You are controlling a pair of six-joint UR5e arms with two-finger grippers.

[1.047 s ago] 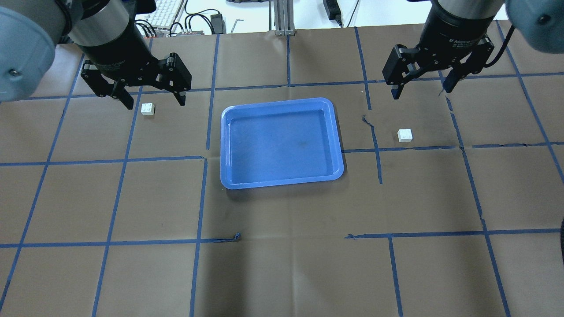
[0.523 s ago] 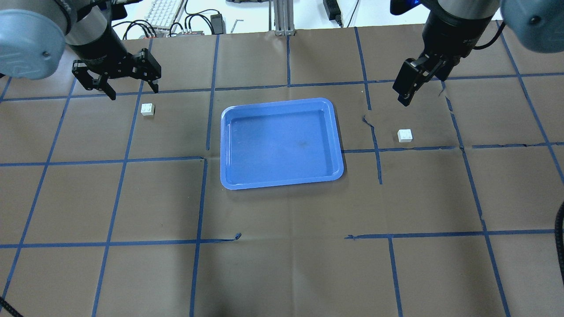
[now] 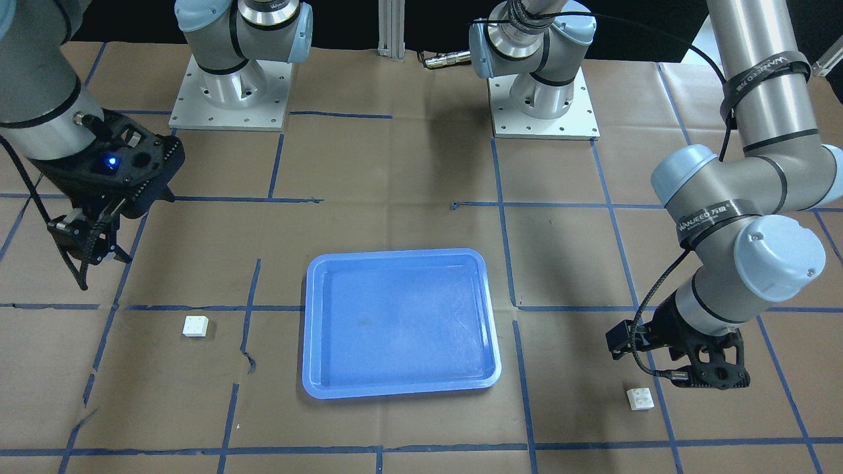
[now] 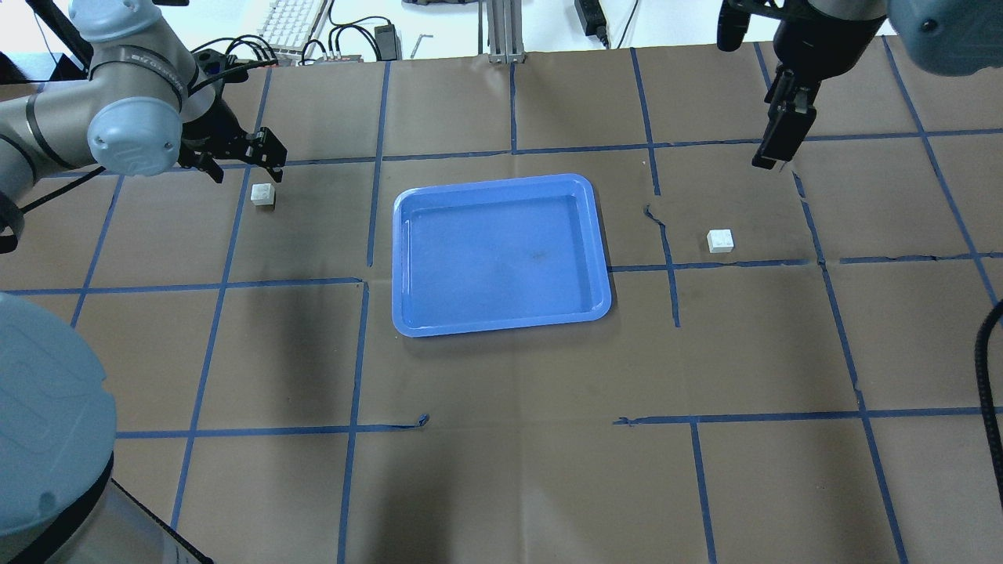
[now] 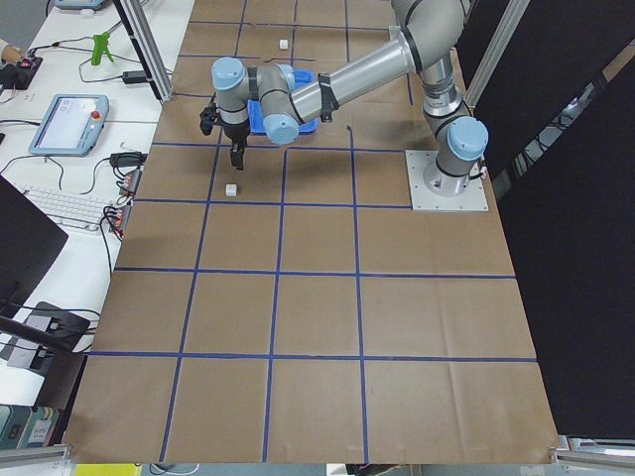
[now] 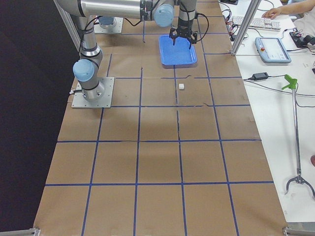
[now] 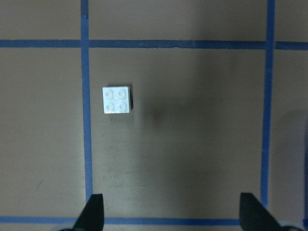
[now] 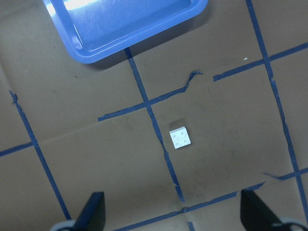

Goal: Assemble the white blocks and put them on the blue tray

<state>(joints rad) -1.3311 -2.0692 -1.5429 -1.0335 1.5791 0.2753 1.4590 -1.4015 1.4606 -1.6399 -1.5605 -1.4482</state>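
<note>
Two small white blocks lie on the brown table, one on each side of the empty blue tray [image 4: 400, 266]. The left block [image 4: 263, 194] lies just near of my left gripper [image 4: 244, 166], which is open and hangs low. In the left wrist view this block [image 7: 117, 99] lies ahead of the spread fingertips [image 7: 94, 211], towards the left one. The right block [image 4: 720, 240] lies farther out and to the left of my right gripper [image 4: 776, 149], which is open and higher up. In the right wrist view it [image 8: 180, 138] sits mid-frame with the tray [image 8: 125, 24] at the top.
The table is covered in brown paper with a blue tape grid; some tape is torn and curled [image 4: 654, 215]. A keyboard and cables [image 4: 298, 27] lie beyond the far edge. The two arm bases [image 3: 227, 92] stand at the robot's side.
The left gripper has dropped lower and shifted a good way, staying open by the left block. The right gripper has turned edge-on and moved right and farther away. Blocks and tray have not moved.
</note>
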